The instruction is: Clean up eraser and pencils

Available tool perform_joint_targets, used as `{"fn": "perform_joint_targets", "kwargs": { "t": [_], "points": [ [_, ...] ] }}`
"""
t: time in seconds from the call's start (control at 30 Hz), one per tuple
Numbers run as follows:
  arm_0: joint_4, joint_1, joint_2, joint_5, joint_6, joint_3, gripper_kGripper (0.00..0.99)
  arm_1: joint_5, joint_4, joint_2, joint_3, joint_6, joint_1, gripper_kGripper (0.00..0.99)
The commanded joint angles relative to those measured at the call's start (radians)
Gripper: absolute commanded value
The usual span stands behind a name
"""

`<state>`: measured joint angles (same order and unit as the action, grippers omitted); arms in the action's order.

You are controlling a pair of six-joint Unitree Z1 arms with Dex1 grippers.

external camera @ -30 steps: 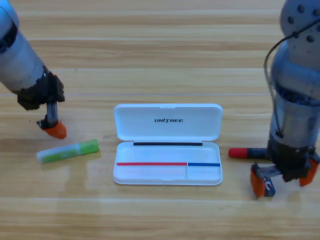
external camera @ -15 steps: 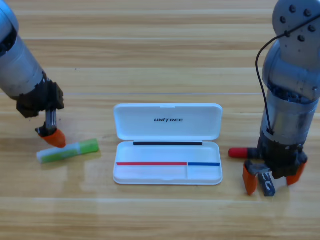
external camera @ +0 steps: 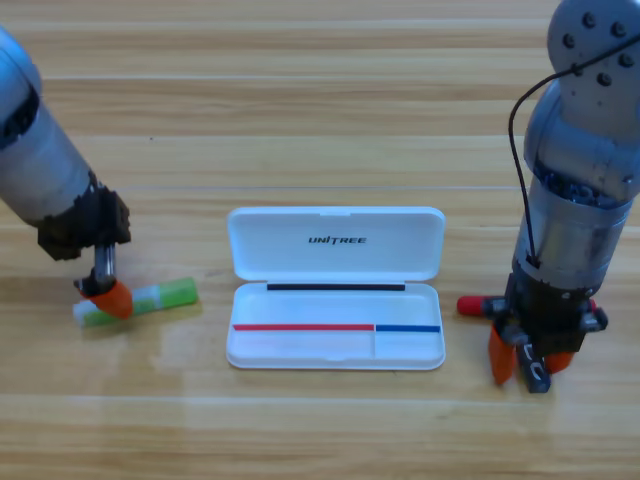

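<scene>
The pale green pencil (external camera: 160,296) lies on the table left of the open white case (external camera: 385,262), its bright green end towards the case. My left gripper (external camera: 107,297) points down onto the pencil's left part and covers it. The red pencil (external camera: 471,305) lies right of the case; only its red end shows, the remainder hidden under my right arm. My right gripper (external camera: 530,360) stands just in front of it, open, its orange jaws on either side of the small black eraser (external camera: 537,375), which pokes out below them.
The case's tray (external camera: 300,347) faces up with its lid folded back towards the far side. Both grey arms rise from the grippers towards the picture's upper corners.
The left gripper came down and forward onto the green pencil's left end. The right gripper shifted left and its jaws narrowed around the eraser.
</scene>
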<state>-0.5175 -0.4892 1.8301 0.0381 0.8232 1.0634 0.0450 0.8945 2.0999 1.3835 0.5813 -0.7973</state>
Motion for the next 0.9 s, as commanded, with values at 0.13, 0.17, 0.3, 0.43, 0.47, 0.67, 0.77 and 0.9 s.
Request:
{"fn": "perform_joint_targets", "kwargs": {
  "t": [0.13, 0.17, 0.3, 0.43, 0.47, 0.67, 0.77, 0.9],
  "points": [
    [0.083, 0.015, 0.081, -0.011, 0.007, -0.059, 0.920, 0.059, -0.026, 0.074, -0.067, -0.032, 0.033, 0.014],
    [0.093, 0.015, 0.086, -0.009, 0.005, -0.063, 0.920, 0.068, -0.025, 0.066, -0.069, -0.049, 0.033, 0.012],
    [0.119, 0.015, 0.098, -0.009, 0.005, -0.075, 0.914, 0.084, 0.027, 0.000, -0.050, -0.178, 0.033, 0.000],
    [0.128, 0.014, 0.107, -0.009, 0.005, -0.082, 0.862, 0.084, 0.084, -0.106, -0.021, -0.460, 0.033, 0.000],
    [0.128, 0.014, 0.109, -0.007, 0.005, -0.082, 0.857, 0.078, 0.093, -0.129, -0.014, -0.482, 0.030, 0.000],
    [0.128, 0.014, 0.118, -0.003, 0.008, -0.088, 0.761, 0.041, 0.287, -0.110, 0.146, -0.936, -0.010, 0.000],
    [0.126, 0.014, 0.118, -0.003, 0.020, -0.088, 0.653, 0.021, 0.304, -0.069, 0.203, -1.045, -0.030, 0.000],
    [0.126, 0.014, 0.120, -0.006, 0.034, -0.089, 0.457, 0.019, 0.313, 0.006, 0.293, -1.169, -0.051, 0.000]
  ]
}}
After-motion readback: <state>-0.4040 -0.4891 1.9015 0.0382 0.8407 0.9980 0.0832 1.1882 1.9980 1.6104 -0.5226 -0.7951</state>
